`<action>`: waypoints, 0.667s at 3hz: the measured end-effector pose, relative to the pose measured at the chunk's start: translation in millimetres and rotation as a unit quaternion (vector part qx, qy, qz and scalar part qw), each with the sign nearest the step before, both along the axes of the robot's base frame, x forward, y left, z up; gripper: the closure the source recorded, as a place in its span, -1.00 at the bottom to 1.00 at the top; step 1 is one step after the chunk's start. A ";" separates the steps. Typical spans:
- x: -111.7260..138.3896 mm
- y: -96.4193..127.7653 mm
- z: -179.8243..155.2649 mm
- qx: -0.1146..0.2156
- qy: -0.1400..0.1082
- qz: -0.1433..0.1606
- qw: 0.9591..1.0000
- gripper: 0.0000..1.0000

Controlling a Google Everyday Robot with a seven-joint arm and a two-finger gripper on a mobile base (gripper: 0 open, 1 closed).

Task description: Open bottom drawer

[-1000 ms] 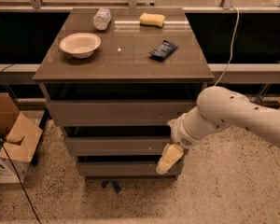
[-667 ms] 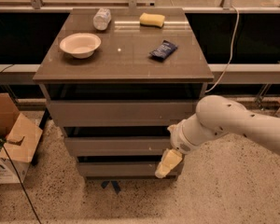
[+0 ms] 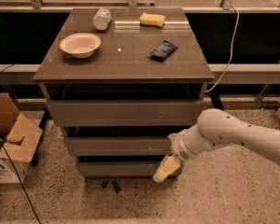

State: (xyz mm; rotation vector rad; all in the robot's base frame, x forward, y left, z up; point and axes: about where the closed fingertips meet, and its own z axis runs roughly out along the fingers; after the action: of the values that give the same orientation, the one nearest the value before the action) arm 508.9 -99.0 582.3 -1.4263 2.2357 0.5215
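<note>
Claw [image 3: 166, 170] at right end of bottom drawer [image 3: 121, 169], over its front, open

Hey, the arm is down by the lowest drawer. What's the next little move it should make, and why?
Probably ease the gripper further down to catch the top edge of the bottom drawer. That front is flat with no handle, and the gripper is at its right end, so the top edge seems the only place to pull from.

The table [image 3: 123, 64] carries a white bowl [image 3: 80, 45], a clear bottle [image 3: 101, 19], a yellow sponge [image 3: 152, 19] and a dark packet [image 3: 163, 50], with the end effector [image 3: 166, 169] low at its front right.
</note>
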 end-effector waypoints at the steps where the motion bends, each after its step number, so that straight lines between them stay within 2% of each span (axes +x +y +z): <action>1: 1.0 -0.8 -19.7 0.016 0.011 -0.014 1.000 -1.00; 2: -0.4 -1.5 -37.1 0.029 0.024 -0.026 0.999 -1.00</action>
State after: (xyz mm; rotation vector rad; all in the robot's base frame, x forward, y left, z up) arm 508.4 -100.5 545.3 -1.3367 2.2701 0.6033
